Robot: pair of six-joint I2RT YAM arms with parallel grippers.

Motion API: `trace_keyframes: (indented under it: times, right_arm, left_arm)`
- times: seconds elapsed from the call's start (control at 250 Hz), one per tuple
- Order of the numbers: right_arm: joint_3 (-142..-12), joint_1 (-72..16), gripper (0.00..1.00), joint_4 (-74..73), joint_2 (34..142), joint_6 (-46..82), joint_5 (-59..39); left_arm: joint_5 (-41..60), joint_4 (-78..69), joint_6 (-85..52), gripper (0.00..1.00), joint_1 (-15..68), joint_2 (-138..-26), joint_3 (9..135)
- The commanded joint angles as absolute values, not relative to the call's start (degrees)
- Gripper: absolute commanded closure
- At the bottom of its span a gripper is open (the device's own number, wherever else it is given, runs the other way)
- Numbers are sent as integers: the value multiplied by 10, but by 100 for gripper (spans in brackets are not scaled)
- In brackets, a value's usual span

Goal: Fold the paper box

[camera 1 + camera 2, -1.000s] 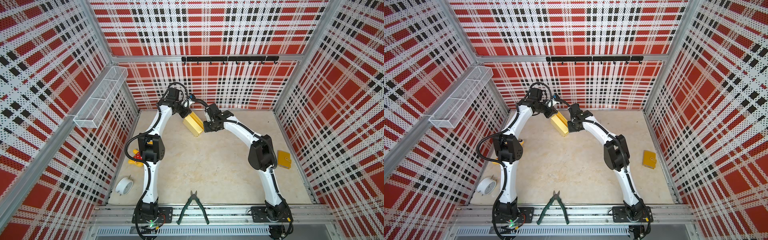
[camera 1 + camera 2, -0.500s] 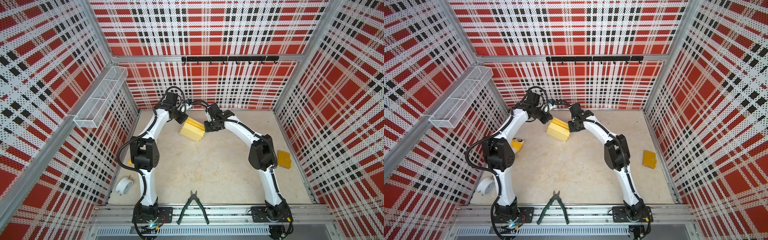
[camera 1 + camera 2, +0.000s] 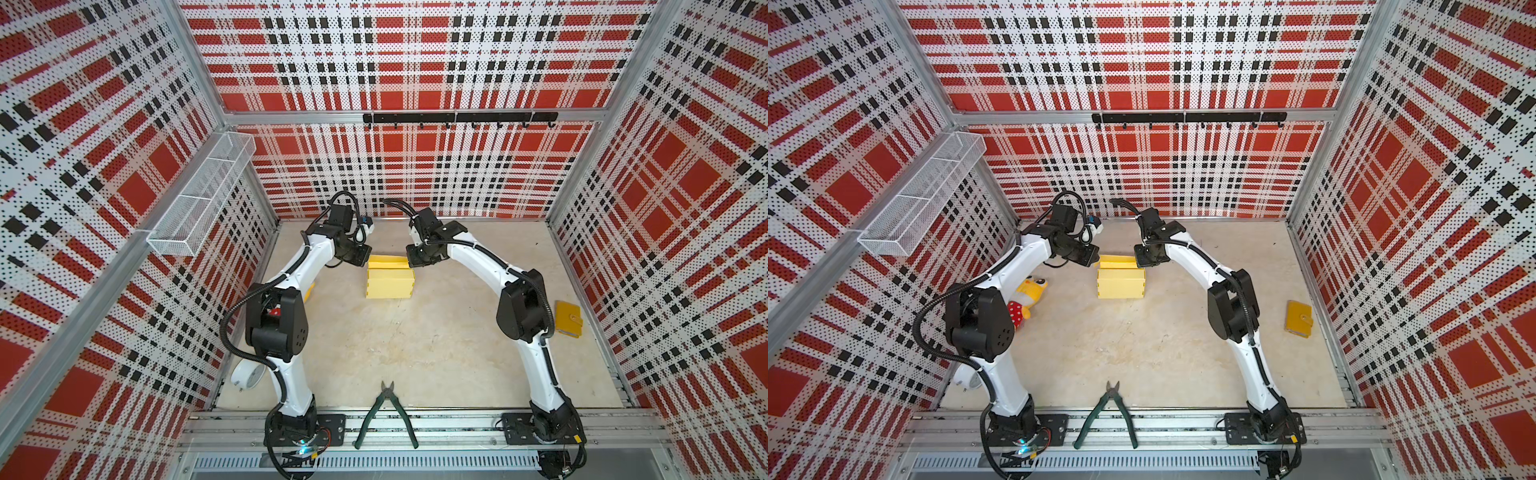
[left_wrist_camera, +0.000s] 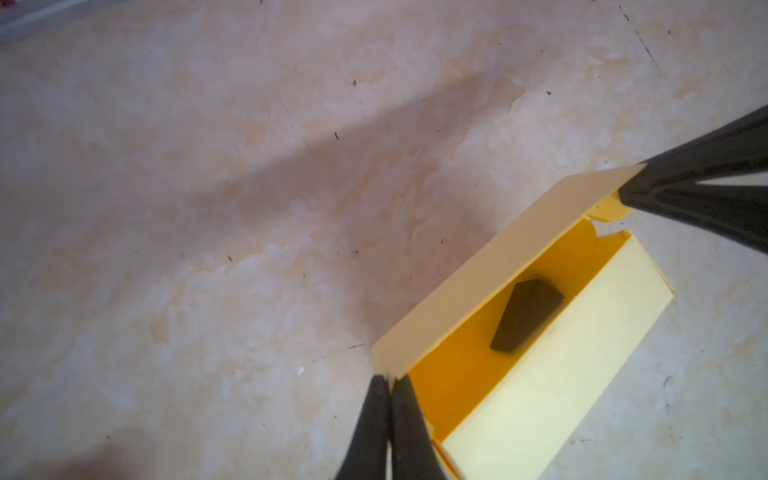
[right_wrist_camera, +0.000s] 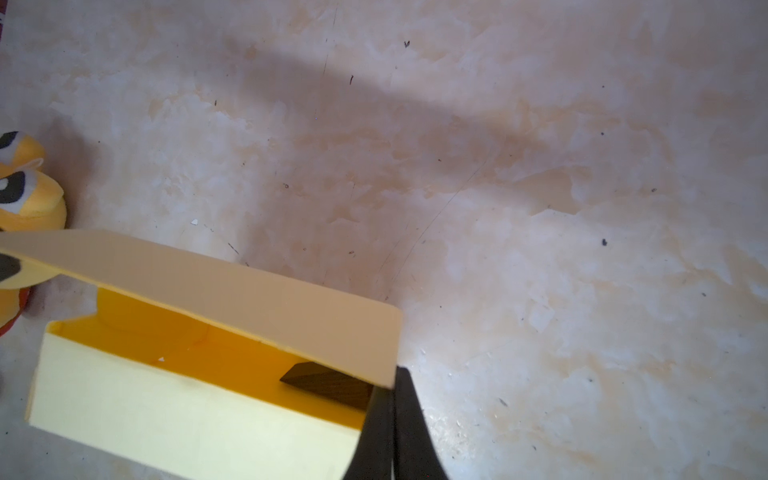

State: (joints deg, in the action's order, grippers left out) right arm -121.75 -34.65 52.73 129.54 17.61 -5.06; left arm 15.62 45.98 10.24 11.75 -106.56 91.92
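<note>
The paper box (image 3: 390, 284) (image 3: 1121, 284) is pale yellow and is held up above the table near the back middle in both top views. Its lid flap (image 4: 490, 266) (image 5: 232, 291) is raised over the open top. My left gripper (image 4: 390, 379) (image 3: 362, 258) is shut on one end corner of the lid. At the opposite corner my right gripper (image 5: 394, 374) (image 3: 416, 261) is shut on the lid as well. A dark flat piece (image 4: 527, 314) (image 5: 328, 386) lies inside on the deeper yellow floor.
A yellow plush toy (image 3: 1030, 291) (image 5: 25, 199) lies left of the box by my left arm. An orange-yellow flat piece (image 3: 568, 318) lies at the right wall. Green pliers (image 3: 386, 409) lie on the front edge. A white alarm clock sits front left, under a wire basket (image 3: 203, 195).
The box has turned from a diagonal position to square with the table front and shifted a little forward. Only my left gripper moved with it, and both kept hold of the lid.
</note>
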Motion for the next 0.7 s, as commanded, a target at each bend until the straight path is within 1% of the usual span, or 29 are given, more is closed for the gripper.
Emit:
trace_keyframes:
  times: [0.0,0.196,0.508,0.696]
  right_arm:
    - [-1202,-363,100,521,1257,179,-69]
    - [-1140,-377,100,504,1209,178,-56]
    - [-1068,-393,100,476,1153,182,-25]
    - [-1029,-404,100,452,1134,203,-19]
  left_arm:
    - [184,427,42,94,114,-1030,892]
    - [202,393,37,95,116,-989,823]
    - [220,337,0,91,121,-926,748]
    - [226,302,-59,90,127,-887,678]
